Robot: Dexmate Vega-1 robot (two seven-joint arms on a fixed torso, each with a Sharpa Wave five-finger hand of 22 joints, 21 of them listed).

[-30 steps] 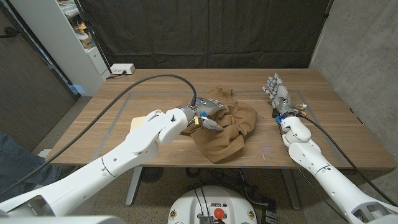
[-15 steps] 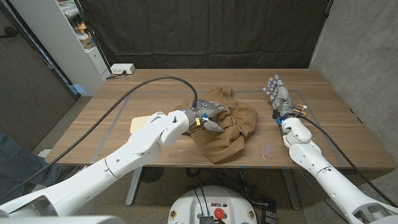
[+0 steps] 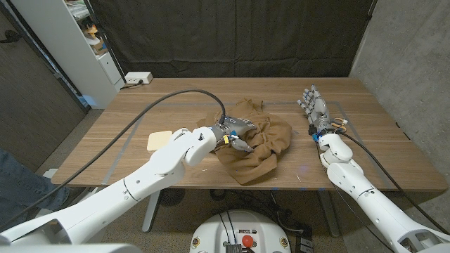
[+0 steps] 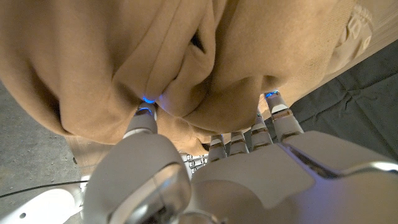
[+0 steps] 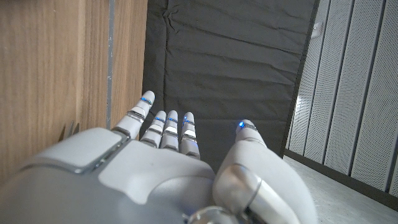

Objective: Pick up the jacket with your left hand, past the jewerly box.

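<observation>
A brown jacket (image 3: 264, 140) lies crumpled on the middle of the wooden table (image 3: 365, 126). My left hand (image 3: 235, 133) sits on the jacket's left side. In the left wrist view its fingers (image 4: 273, 115) and thumb dig into the jacket (image 4: 155, 50) and close around a bulging fold. A flat pale-yellow jewelry box (image 3: 159, 140) lies on the table to the left of my left forearm. My right hand (image 3: 314, 107) stands apart at the table's right side, fingers straight and spread, holding nothing. The right wrist view shows this right hand (image 5: 155, 162) beside the tabletop.
A thick black cable (image 3: 140, 112) arcs over the table's left half to my left wrist. A white shelf unit (image 3: 70, 42) stands at the back left, a dark curtain (image 3: 232, 35) behind the table. Something in blue jeans cloth (image 3: 14, 176) shows at the left edge.
My left arm has lowered a little, uncovering more of the pale box. The jacket's left side has bunched up under the hand. The right hand has not moved.
</observation>
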